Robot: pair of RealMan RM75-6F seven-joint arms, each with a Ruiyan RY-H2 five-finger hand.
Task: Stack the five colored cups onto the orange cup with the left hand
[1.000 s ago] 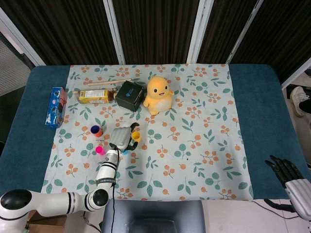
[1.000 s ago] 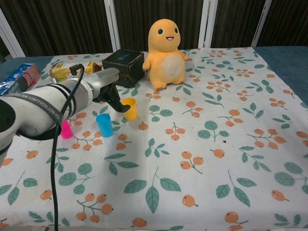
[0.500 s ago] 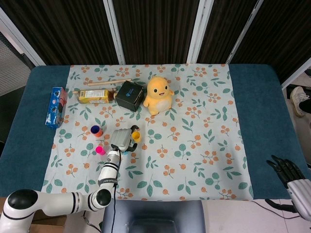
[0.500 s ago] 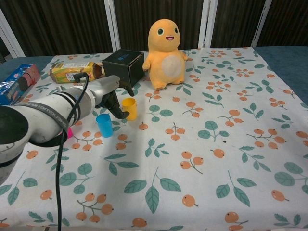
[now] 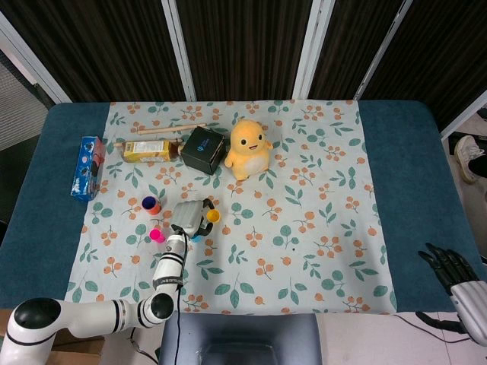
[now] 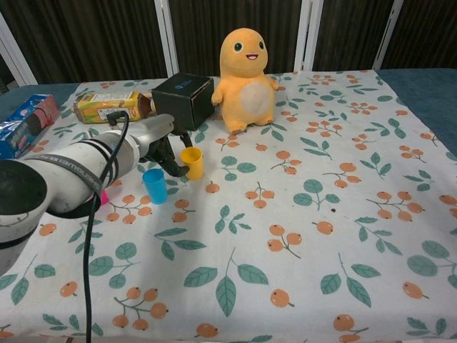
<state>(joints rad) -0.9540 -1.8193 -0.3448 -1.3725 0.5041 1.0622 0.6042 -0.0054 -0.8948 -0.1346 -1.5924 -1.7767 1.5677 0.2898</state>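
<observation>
- Loads of bare cloth right of the yellow cup (image 6: 191, 162)
- Left hand (image 6: 166, 150) gripping that cup, upright, beside blue cup (image 6: 154, 186)
- Right hand (image 5: 455, 275) off the worktop (image 5: 403, 152) edge, holding nothing, fingers apart
- Five cups visible

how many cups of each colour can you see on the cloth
yellow cup: 1
blue cup: 1
pink cup: 1
orange cup: 1
purple cup, apparently nested in the orange one: 1
total: 5 cups in view
</observation>
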